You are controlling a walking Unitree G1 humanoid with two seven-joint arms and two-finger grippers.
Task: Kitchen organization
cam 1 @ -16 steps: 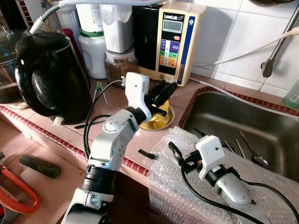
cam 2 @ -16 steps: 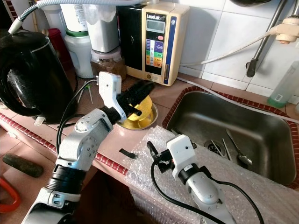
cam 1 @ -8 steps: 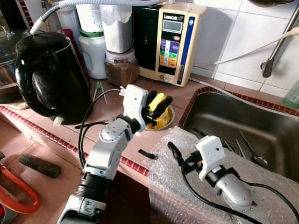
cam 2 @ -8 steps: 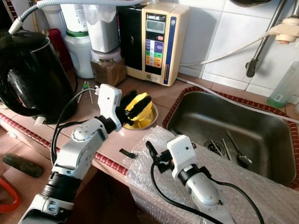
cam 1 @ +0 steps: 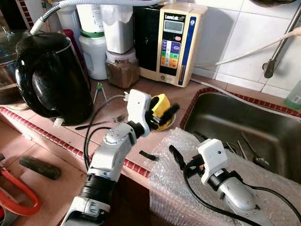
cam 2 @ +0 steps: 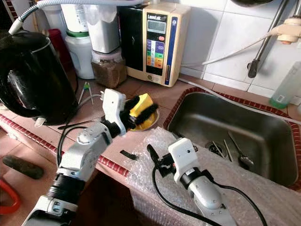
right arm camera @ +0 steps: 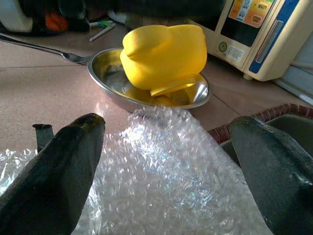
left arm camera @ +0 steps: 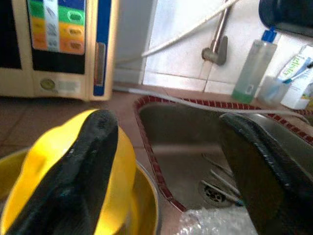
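Your left gripper [cam 1: 162,113] is at the steel bowl [right arm camera: 113,87], with its fingers spread wide. One finger [left arm camera: 73,171] lies against the yellow squeezer [right arm camera: 164,56]; the other is out to the sink side and touches nothing. The gripper does not yet hold the squeezer, which sits in the bowl on the counter just beside the sink [cam 2: 225,127].

Your right gripper [cam 2: 155,157] rests low on the bubble wrap [right arm camera: 161,166] with its fingers wide apart and empty. The bowl and squeezer are just beyond the wrap's edge, ahead of it. A fork [cam 1: 101,121] lies on the counter near the black kettle [cam 1: 49,75].
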